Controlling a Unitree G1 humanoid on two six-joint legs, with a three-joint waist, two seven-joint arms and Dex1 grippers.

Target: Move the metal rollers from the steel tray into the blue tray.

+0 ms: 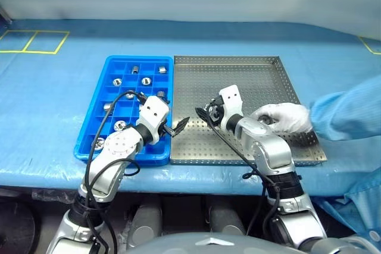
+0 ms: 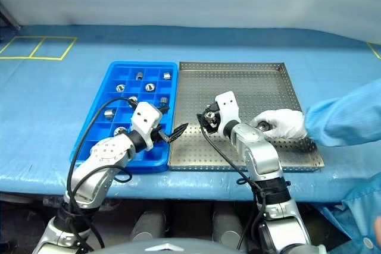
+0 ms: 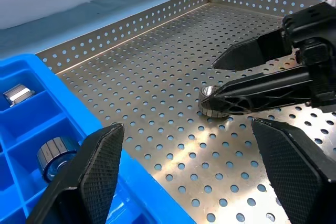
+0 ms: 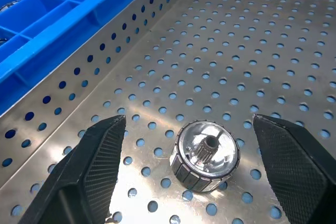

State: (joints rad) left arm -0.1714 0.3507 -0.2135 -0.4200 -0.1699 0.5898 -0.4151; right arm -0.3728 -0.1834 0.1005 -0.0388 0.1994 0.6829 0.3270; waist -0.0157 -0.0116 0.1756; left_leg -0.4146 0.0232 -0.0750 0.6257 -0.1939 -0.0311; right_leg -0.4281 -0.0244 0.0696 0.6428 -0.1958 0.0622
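Over the steel tray: the right gripper hangs low above the perforated floor of the steel tray, near its side next to the blue tray.
Right pincer: jaws spread wide, nothing between them yet; one metal roller lies on the floor between the two fingers, untouched.
Left pincer: the left gripper is also wide open and empty, poised over the seam where the blue tray meets the steel one, pointing toward the same roller.
Roller's place: lying on the steel tray with its central hole facing up and toward the right wrist camera, the ribbed side wall all round it.
Other rollers: several metal rollers already sit in separate compartments of the blue tray.
Bystander: a person's gloved hand rests on the steel tray just beyond the right arm and seems to hold something small.
Handling: solid metal, so likely stiff, dense for its bulk and not fragile; the polished face looks slippery, and a round body may roll or skid if nudged off-centre.
Where to grip: across the ribbed side wall, on opposite sides, with the jaws centred over the hole; the ribs should give the pads more bite than the smooth end face.
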